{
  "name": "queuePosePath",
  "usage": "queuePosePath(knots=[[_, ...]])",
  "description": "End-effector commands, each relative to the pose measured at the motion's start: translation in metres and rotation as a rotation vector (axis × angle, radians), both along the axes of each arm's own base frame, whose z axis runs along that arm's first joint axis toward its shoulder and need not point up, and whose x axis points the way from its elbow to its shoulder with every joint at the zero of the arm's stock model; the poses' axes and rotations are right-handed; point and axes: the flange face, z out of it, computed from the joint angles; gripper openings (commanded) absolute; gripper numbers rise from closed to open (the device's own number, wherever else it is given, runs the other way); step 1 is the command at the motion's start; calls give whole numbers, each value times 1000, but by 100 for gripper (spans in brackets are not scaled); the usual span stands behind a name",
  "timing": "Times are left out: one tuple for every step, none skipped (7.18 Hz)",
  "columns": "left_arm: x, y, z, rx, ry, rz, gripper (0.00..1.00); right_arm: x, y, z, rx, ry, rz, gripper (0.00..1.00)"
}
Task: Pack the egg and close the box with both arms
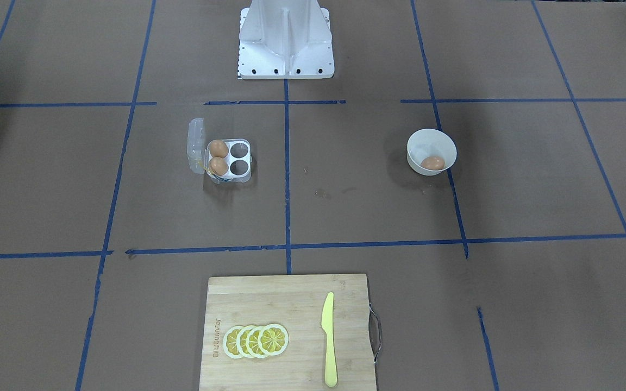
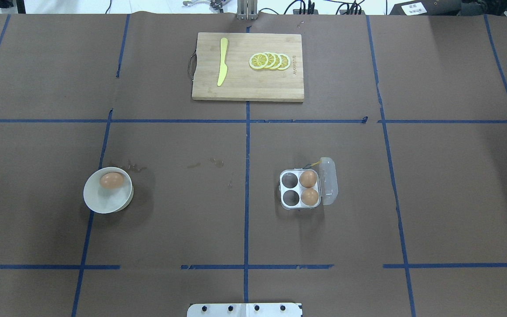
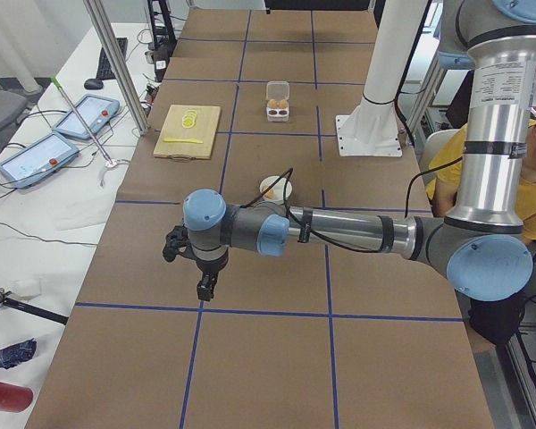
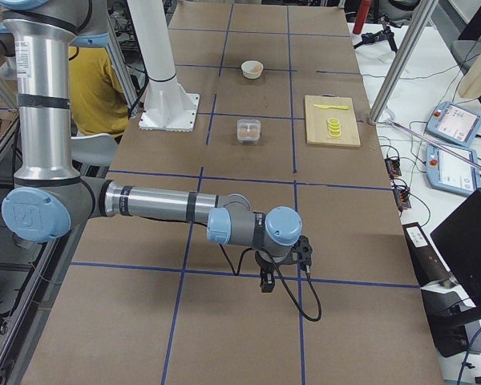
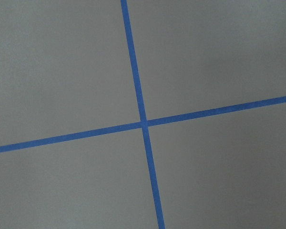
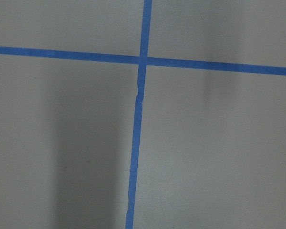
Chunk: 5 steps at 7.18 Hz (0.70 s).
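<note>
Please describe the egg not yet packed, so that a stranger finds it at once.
On the brown table, find the round white bowl on the robot's left side. The egg lies alone in it; the other two eggs sit in the clear box.

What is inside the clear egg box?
The box holds a far egg and a near egg in the cells beside its open lid; the other two cells are empty. The eggs' undersides are hidden by the cells.
</note>
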Motion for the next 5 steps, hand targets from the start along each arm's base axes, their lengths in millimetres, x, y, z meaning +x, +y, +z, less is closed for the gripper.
queuePosePath(knots=[[0,0,-15,37,1,1,100,0,0,0,1,0,0,100],[0,3,-21,50,3,4,100,0,-1,-2,4,0,0,100],[0,2,-28,63,3,3,100,0,-2,-3,5,0,0,100],[0,1,-29,66,4,3,100,0,-2,-3,6,0,0,100],[0,1,-42,90,11,4,100,0,-3,-3,7,0,0,100]])
